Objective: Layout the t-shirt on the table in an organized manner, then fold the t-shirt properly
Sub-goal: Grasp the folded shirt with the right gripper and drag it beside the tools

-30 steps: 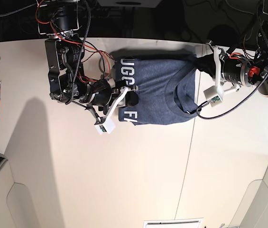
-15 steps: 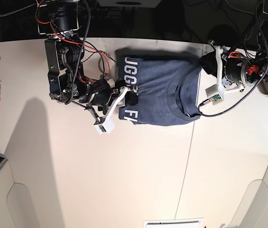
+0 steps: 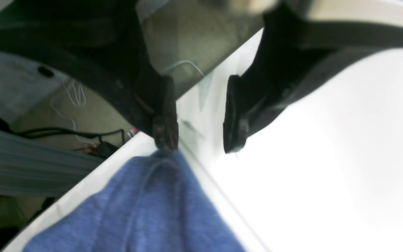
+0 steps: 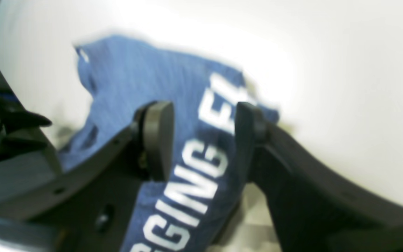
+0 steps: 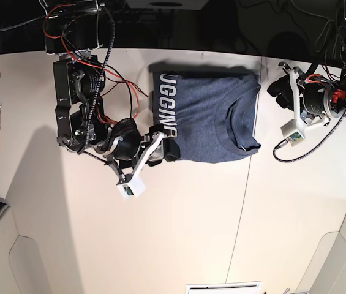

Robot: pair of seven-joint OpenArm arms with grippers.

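Nearest the bottom of the base view lies bare, smooth off-white tabletop (image 5: 179, 233), crossed by a thin dark seam. Beyond it, toward the far edge, the heathered dark navy-blue cotton t-shirt (image 5: 206, 119) lies as a compact, roughly rectangular folded bundle, the white block lettering along its edge on that view's left and the neck band curving near its opposite edge.

The right gripper (image 4: 201, 140) sits at the lettered edge. Its jaws stand apart above the print, and no cloth is pinched between them in the wrist view. The left gripper (image 3: 198, 129) is just beside the bundle's other end with its jaws spread, one fingertip close to the fabric's corner; nothing is clamped.

Judged from this, the layout and the main folds look done, and the right arm seems to be opening for a new grip on the lettered edge. At most a final fold or tidying of the slightly uneven corner remains.
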